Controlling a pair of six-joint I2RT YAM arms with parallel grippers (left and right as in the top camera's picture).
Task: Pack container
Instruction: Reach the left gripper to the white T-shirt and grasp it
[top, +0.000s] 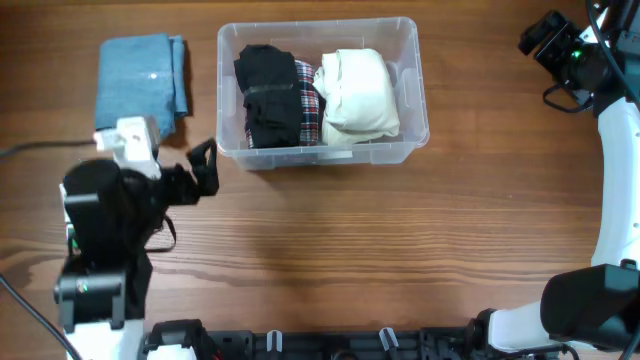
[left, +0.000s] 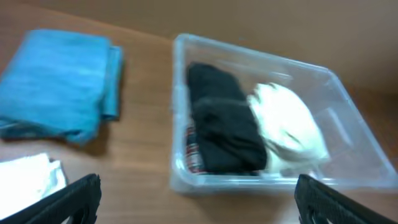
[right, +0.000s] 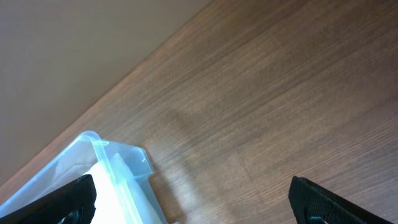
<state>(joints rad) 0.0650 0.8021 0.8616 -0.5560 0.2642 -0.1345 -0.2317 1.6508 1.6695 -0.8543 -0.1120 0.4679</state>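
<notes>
Looking down on a wooden table (top: 350, 250), where the clear plastic container (top: 320, 23) stands near the far edge at centre, already holding three folded cloths side by side: a black cloth (top: 268, 95) on the left, a red plaid cloth (top: 311, 105) in the middle, partly covered by the black one, and a cream cloth (top: 358, 92) on the right. A folded blue cloth (top: 142, 75) lies on the table just left of the container, apart from it and not yet packed. The left gripper (top: 205, 168) hovers near the container's front left corner, its fingers spread wide with nothing between them. The right gripper (top: 555, 40) is held well to the right of the container, fingers likewise spread and empty. The packing looks mostly done, with the blue cloth seemingly the next item to fetch. That would probably call for the left arm to swing over the blue cloth, lower, pinch the folded stack, and carry it into what little room the container has left
</notes>
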